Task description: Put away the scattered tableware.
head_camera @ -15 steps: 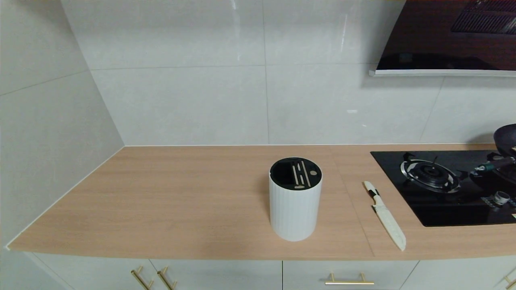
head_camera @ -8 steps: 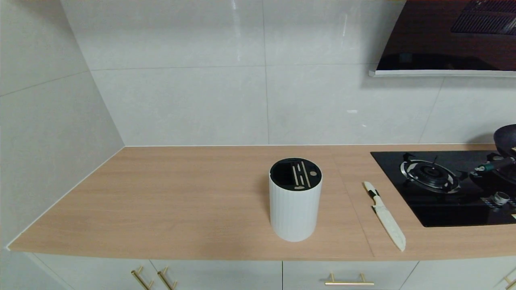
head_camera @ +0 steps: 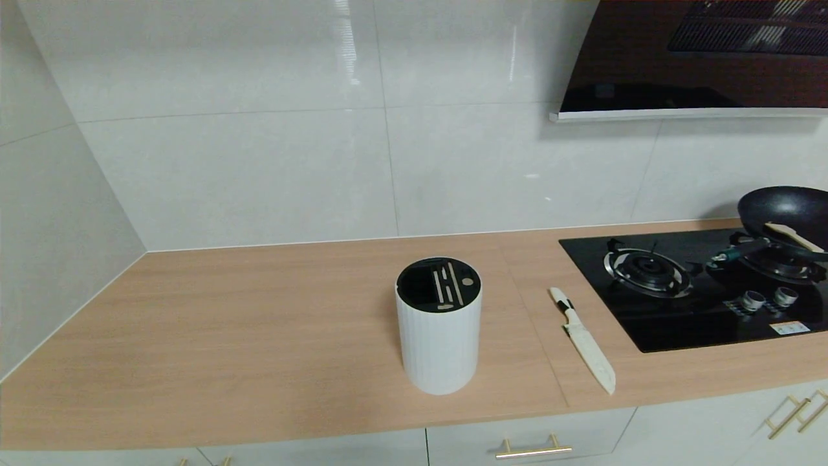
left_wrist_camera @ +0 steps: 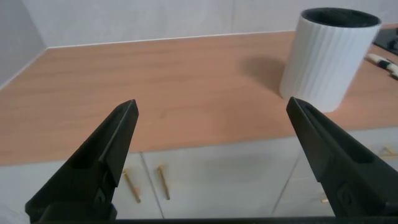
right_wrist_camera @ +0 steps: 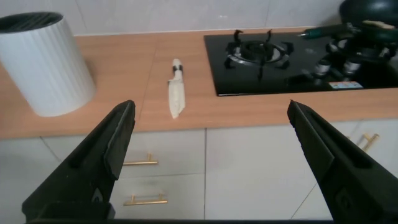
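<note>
Left tool (left_wrist_camera: 210, 106) and right tool (right_wrist_camera: 210, 109) are hanging open, gripping nothing, short of the counter (head_camera: 259, 323). Knife (head_camera: 582, 340) is lying right of the white holder (head_camera: 439, 336); grasping it seems next.

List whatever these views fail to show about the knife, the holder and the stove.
- Holder slots: the head view shows their openings, but the holder's own wall hides their depth. In the left wrist view the rim hides them entirely.
- Knife: in the left wrist view the picture edge cuts it off past the handle end.
- Pan: in the head view the right edge cuts it off.
- Stove label: too small to read in the head view.
</note>
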`<state>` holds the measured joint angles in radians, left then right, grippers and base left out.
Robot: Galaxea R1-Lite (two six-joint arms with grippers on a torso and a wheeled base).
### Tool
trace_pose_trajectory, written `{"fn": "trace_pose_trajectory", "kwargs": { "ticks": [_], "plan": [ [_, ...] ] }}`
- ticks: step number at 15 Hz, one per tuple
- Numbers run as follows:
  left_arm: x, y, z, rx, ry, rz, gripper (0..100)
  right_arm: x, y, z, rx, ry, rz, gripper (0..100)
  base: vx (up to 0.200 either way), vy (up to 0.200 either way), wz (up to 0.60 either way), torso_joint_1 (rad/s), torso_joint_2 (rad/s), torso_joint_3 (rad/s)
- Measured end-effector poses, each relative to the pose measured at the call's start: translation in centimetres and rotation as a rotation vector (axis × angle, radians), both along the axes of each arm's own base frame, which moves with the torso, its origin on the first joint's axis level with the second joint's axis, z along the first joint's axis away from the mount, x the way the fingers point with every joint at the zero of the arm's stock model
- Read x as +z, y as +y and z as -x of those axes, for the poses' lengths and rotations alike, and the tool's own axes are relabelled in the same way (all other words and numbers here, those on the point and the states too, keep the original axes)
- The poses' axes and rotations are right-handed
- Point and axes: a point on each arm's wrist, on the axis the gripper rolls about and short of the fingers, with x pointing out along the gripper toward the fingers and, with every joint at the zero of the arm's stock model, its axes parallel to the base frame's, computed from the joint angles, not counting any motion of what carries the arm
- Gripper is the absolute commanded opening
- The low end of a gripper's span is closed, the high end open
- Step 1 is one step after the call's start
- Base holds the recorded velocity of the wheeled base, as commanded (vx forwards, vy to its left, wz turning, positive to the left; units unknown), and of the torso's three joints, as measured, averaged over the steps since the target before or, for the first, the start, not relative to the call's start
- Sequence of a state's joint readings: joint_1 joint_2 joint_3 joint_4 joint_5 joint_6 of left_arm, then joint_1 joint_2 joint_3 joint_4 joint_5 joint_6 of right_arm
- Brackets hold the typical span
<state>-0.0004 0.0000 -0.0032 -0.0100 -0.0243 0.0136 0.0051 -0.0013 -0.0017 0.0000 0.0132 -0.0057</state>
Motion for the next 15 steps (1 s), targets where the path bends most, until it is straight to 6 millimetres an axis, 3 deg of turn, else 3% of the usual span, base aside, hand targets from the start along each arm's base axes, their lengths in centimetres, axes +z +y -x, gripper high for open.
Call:
{"fn": "trace_pose_trajectory", "kwargs": {
  "ticks": [15],
  "plan": [
    [0.0,0.0,0.0,0.001,0.0,0.0,100,0.01,0.01,0.0,0.005,0.0,0.007,100,0.0,0.0,0.0,0.0,0.0,0.0]
  ]
}}
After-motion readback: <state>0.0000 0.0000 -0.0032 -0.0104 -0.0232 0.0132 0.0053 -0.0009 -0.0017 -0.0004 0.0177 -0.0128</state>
